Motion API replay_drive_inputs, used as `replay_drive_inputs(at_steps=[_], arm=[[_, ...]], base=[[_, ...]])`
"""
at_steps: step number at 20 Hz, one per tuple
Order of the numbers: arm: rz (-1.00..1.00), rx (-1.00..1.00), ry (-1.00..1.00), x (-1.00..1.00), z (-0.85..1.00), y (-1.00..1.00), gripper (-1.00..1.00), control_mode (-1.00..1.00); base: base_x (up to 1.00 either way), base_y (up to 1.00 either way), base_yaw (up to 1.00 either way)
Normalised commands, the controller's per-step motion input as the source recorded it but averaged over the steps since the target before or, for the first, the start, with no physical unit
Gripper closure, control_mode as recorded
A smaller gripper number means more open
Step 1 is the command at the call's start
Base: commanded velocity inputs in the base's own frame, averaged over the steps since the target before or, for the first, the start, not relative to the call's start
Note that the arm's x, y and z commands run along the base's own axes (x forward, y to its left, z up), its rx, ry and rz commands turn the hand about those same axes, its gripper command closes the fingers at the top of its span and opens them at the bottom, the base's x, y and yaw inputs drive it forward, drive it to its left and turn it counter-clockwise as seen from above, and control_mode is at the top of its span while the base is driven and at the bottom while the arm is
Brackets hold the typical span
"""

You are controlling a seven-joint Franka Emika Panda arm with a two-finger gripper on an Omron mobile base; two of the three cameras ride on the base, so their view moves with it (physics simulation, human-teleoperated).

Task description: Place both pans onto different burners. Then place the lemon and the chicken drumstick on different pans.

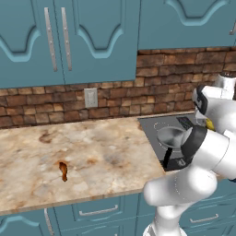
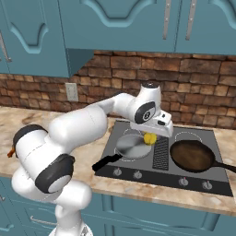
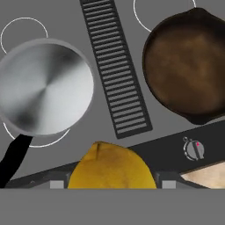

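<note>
My gripper (image 2: 150, 134) hangs over the middle of the cooktop (image 2: 113, 146), shut on the yellow lemon (image 2: 149, 138), which bulges between the fingertips in the hand view (image 3: 112, 169) and peeks out beside the arm (image 1: 209, 123). The silver pan (image 2: 132, 146) sits on the front left burner, its black handle pointing toward the counter edge (image 3: 44, 88). On the right side rests the dark brown pan (image 2: 191, 156) (image 3: 189, 66). Two back burners (image 3: 24, 35) are bare white rings. The chicken drumstick (image 1: 63, 170) lies far left on the marbled counter.
A black ribbed vent strip (image 3: 115, 70) runs between the two pans. Control knobs (image 2: 183, 181) line the cooktop's front edge. A brick wall with an outlet (image 1: 91, 97) backs the counter, under blue cabinets.
</note>
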Motion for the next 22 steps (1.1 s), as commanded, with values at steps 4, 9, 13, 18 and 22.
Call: replay_drive_inputs(at_steps=[4,9,13,18,22], arm=[[0.00,0.02,-0.08,0.00,0.00,-0.49,1.00,-1.00],[0.00,0.01,-0.03,0.02,0.00,-0.49,1.00,-1.00],[0.00,0.00,-0.01,0.10,0.00,-0.39,1.00,-1.00],[0.00,0.00,0.00,0.06,-0.04,-0.30,1.00,-1.00],[0.00,0.02,-0.01,0.20,-0.16,-0.29,1.00,-1.00]], base=[[0.00,0.00,0.00],[0.00,0.00,0.00],[0.00,0.00,0.00],[0.00,0.00,0.00],[0.00,0.00,0.00]])
